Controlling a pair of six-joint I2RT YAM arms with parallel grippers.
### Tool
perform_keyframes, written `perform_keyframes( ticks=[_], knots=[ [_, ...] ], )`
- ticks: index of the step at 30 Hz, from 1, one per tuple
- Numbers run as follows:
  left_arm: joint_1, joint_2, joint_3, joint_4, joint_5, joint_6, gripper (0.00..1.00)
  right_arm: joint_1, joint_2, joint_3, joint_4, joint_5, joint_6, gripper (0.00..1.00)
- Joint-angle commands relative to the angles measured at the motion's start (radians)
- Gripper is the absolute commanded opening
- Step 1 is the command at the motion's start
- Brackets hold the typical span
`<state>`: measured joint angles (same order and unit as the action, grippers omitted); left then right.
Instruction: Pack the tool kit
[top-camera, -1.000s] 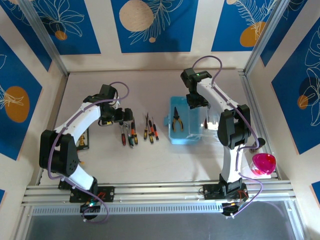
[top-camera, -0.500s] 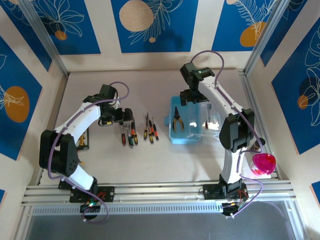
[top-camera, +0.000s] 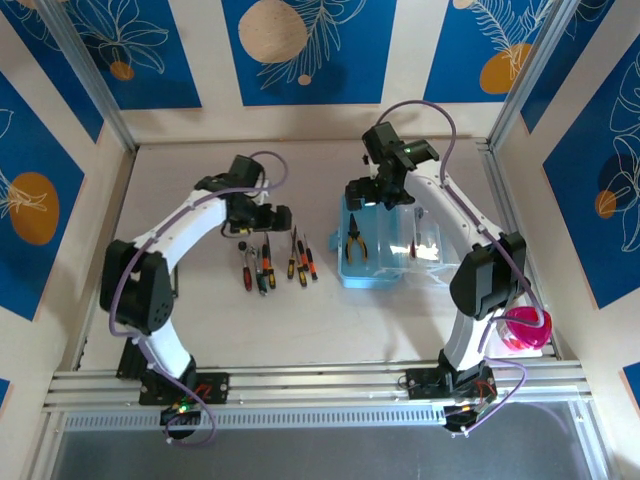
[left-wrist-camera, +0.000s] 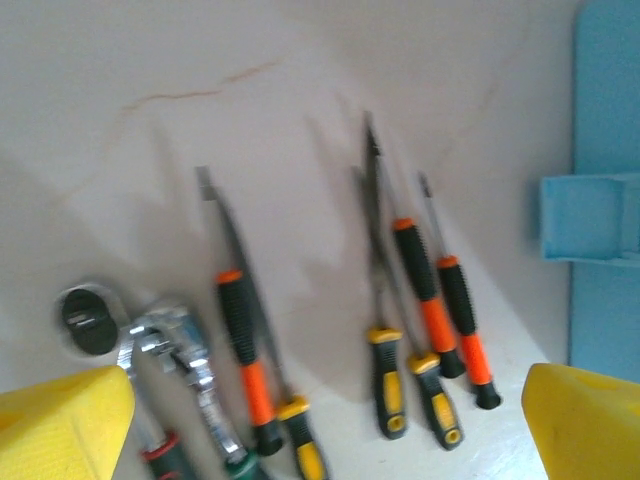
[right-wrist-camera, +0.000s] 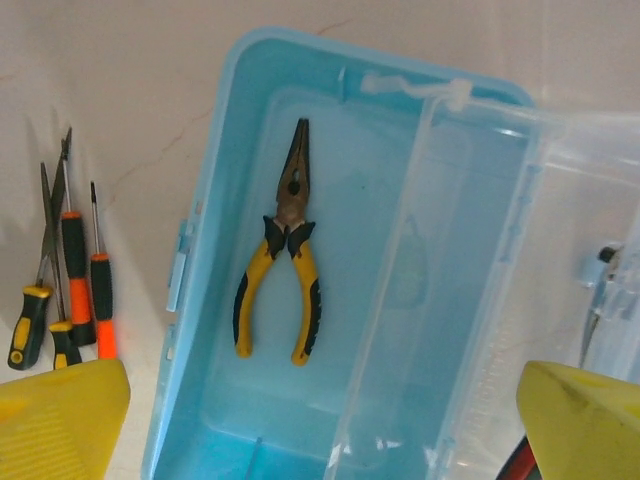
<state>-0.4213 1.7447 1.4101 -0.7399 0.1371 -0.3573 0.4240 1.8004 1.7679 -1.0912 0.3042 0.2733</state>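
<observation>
My left gripper (left-wrist-camera: 328, 410) hangs over the loose tools (top-camera: 275, 258) on the table (top-camera: 320, 330). Its yellow fingers (left-wrist-camera: 62, 425) are spread wide with nothing between them. The tools lie in a rough row under it, tips toward the far side of the table. A screwdriver (left-wrist-camera: 243, 345) with a black-and-orange handle lies left of the middle. Two more orange drivers (left-wrist-camera: 428, 300) lie side by side on the right, just beside two yellow-and-black handles (left-wrist-camera: 388, 385). A chrome tool (left-wrist-camera: 185, 365) lies at the left end of the row. A small round black piece (left-wrist-camera: 86, 320) sits just beside it, and I cannot tell what that piece is.

My right gripper (right-wrist-camera: 322, 400) hovers over the case (right-wrist-camera: 215, 200), and its fingers too are parted wide and grasp nothing. The case is light blue and sits on the table to the right of the loose tools, near them but not touching. Its clear lid (right-wrist-camera: 590, 200) is swung open to the right. One pair of pliers (right-wrist-camera: 285, 275) with yellow-and-black handles lies flat on the case floor, toward the left wall. Its nose points to the far end and it touches no wall.

A pink cup (top-camera: 527, 328) stands well apart from the case, at the table's right edge near my right arm's base.
</observation>
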Motion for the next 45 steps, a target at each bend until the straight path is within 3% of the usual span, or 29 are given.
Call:
perform_keyframes(
  ticks=[1, 12, 22, 32, 41, 45],
  knots=[
    [-0.041, 0.057, 0.018, -0.034, -0.009, -0.004, 0.92, 0.006, -0.045, -0.045, 0.026, -0.063, -0.012, 0.99],
    [-0.058, 0.075, -0.050, -0.053, -0.047, -0.034, 0.49, -0.008, -0.049, -0.090, 0.061, -0.103, -0.023, 0.99],
    [-0.128, 0.037, -0.244, 0.002, -0.020, -0.181, 0.46, -0.012, -0.056, -0.129, 0.086, -0.121, -0.015, 0.99],
    [-0.143, 0.063, -0.254, -0.019, -0.061, -0.212, 0.36, -0.024, -0.073, -0.162, 0.105, -0.132, -0.017, 0.99],
    [-0.160, 0.106, -0.261, -0.012, -0.070, -0.203, 0.21, -0.040, -0.101, -0.207, 0.120, -0.140, -0.009, 0.99],
    [-0.164, 0.111, -0.249, -0.010, -0.065, -0.198, 0.08, -0.046, -0.112, -0.217, 0.121, -0.142, -0.009, 0.99]
  ],
)
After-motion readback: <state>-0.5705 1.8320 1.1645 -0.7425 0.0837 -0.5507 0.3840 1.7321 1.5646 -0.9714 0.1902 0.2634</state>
